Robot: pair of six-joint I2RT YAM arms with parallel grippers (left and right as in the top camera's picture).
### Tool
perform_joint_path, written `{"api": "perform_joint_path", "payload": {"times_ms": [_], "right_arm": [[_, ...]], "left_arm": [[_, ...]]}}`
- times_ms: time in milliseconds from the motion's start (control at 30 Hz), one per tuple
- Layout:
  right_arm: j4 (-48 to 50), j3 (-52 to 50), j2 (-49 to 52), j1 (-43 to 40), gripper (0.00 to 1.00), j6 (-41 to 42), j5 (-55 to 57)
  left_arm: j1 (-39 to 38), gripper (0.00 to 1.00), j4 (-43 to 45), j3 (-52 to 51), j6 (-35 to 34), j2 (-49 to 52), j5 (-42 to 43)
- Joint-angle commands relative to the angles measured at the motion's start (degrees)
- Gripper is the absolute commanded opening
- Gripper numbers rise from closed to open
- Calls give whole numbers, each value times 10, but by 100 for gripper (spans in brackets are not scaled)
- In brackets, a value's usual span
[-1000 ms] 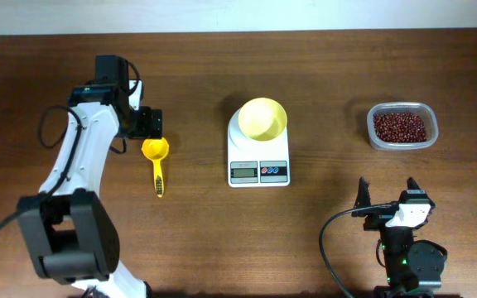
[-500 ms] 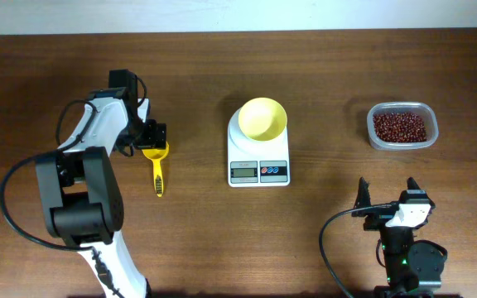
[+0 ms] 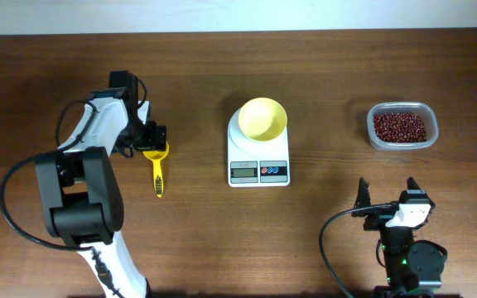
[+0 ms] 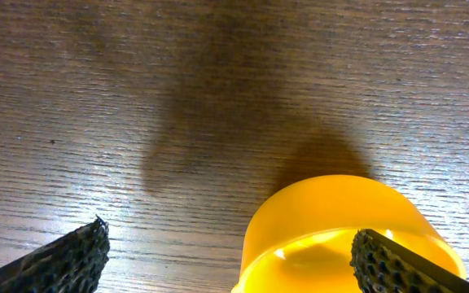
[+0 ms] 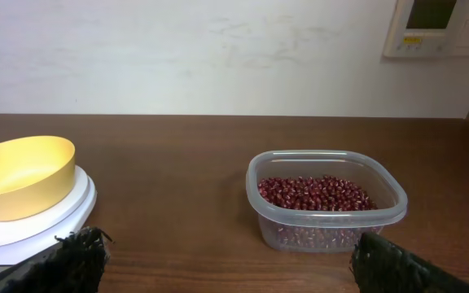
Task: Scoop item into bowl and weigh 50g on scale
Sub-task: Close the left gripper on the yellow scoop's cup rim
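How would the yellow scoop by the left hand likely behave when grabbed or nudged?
The scoop looks like thin moulded plastic: probably light and stiff. Its glossy rounded cup could slip from the left hand, which is open and straddling only the cup's left rim. Lying flat with a long handle, it would likely pivot, not roll, if nudged.

table (image 3: pixel 321 74): dark wood | yellow scoop (image 3: pixel 157 165) at left | scale (image 3: pixel 237 151) at centre | clear tub (image 3: pixel 370 124) at right
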Motion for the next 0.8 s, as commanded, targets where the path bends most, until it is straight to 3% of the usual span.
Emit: {"api": "perform_joint_path", "payload": {"times_ms": [0,67,167,267,300,500,767], "right_arm": [[-3,-3,-4,5,99,1,7],[-3,-3,-4,5,99,1,7],[-3,-3,-4,5,99,1,7],[-3,-3,-4,5,99,1,7],[-3,-3,-4,5,99,1,7],[-3,-3,-4,5,99,1,7],[-3,-3,-4,5,99,1,7]], "left_arm": [[4,94,-2,7,7,12,-4],[4,73,-2,7,7,12,5],[4,72,-1,7,7,12,28],[3,42,0,7,7,12,29],[3,38,0,7,7,12,29],[3,26,0,7,7,12,31],[3,20,5,7,7,12,31]]}}
